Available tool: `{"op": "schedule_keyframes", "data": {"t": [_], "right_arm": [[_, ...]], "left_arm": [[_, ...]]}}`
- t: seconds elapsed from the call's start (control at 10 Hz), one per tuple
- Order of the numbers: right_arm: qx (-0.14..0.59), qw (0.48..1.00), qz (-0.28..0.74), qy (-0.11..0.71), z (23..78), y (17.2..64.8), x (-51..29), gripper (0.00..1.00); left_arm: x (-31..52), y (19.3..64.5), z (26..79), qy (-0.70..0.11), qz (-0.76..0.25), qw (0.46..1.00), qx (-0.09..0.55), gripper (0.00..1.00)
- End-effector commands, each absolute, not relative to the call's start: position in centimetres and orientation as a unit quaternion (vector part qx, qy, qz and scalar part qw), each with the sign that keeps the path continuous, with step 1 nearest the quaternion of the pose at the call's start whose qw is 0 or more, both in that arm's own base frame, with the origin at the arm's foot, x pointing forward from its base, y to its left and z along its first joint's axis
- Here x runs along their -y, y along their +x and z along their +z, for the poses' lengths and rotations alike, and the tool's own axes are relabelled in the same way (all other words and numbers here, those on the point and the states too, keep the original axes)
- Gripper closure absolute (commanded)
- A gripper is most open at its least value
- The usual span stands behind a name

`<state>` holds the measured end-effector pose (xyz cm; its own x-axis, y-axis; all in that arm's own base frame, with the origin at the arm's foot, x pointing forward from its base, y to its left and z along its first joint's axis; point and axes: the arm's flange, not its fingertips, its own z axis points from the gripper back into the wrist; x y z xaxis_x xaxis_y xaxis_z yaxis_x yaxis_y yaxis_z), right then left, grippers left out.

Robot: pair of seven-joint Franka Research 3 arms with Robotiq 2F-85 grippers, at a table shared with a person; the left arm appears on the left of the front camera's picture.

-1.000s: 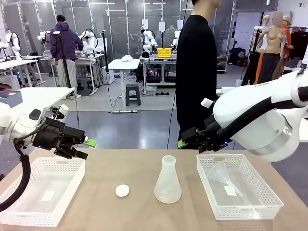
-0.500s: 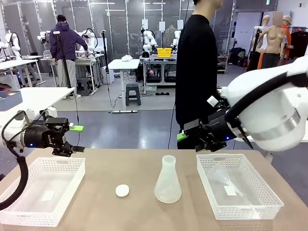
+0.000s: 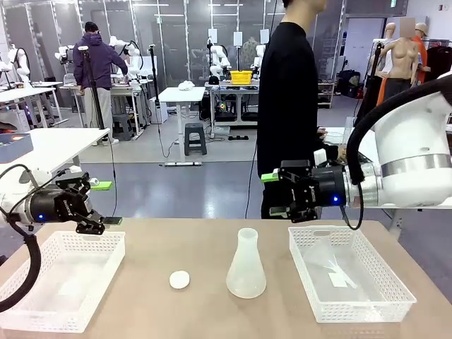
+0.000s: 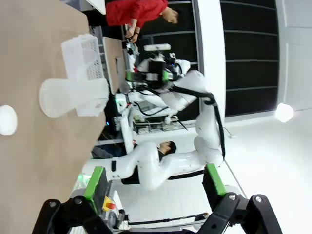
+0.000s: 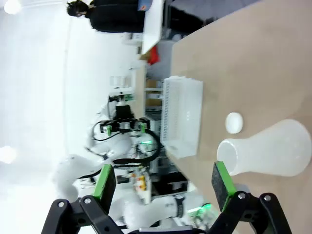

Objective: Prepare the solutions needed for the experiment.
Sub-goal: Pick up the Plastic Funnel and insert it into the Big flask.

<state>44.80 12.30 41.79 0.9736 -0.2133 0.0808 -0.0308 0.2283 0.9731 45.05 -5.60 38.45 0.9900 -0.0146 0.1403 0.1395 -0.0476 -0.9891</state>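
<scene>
Containers first. We've got 1 flask [image 3: 246, 265]: frosted white, upright, mid-table. Solutions: we can't tell if any sit inside, the wall's too cloudy to read a level. L basket [image 3: 42, 318] at the near left is white mesh w/ a faint pale patch [image 3: 70, 286] on its floor, can't ID. R basket [image 3: 367, 311] at the right has a clear item [image 3: 326, 256] lying in it and a small white scrap [image 3: 337, 280] by it. Touching or not, we can't tell.

Around: 1 white disc [image 3: 179, 280] lies flat on the table [image 3: 205, 236], just left of the flask and apart from it, btw flask and L basket. A person [image 3: 286, 106] in a black top stands at the far edge, behind the R gripper [image 3: 270, 195].

L gripper [image 3: 106, 203] hovers over the far-right corner of the L basket, jaws wide apart, nothing btw them. R gripper hovers over the far-left corner of the R basket, pointing toward picture left, jaws likewise spread, holding nothing. The flask stands btw the two, nearer us than both.

Count: 2 baskets, 1 flask, 1 disc, 2 grippers, 1 person at our table.
</scene>
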Motion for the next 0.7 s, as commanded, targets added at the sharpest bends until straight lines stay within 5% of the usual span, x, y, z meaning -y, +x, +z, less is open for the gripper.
{"op": "schedule_keyframes", "data": {"t": [0.0,0.6], "right_arm": [[0.081,0.775,-0.068,0.623,39.86,46.76,-12.02,0.00],[0.067,0.749,-0.089,0.653,39.06,46.99,-11.11,0.00]], "left_arm": [[5.51,45.84,38.98,-0.736,-0.046,0.675,0.015,0.00],[5.85,46.63,38.44,-0.726,-0.015,0.687,0.029,0.00]]}}
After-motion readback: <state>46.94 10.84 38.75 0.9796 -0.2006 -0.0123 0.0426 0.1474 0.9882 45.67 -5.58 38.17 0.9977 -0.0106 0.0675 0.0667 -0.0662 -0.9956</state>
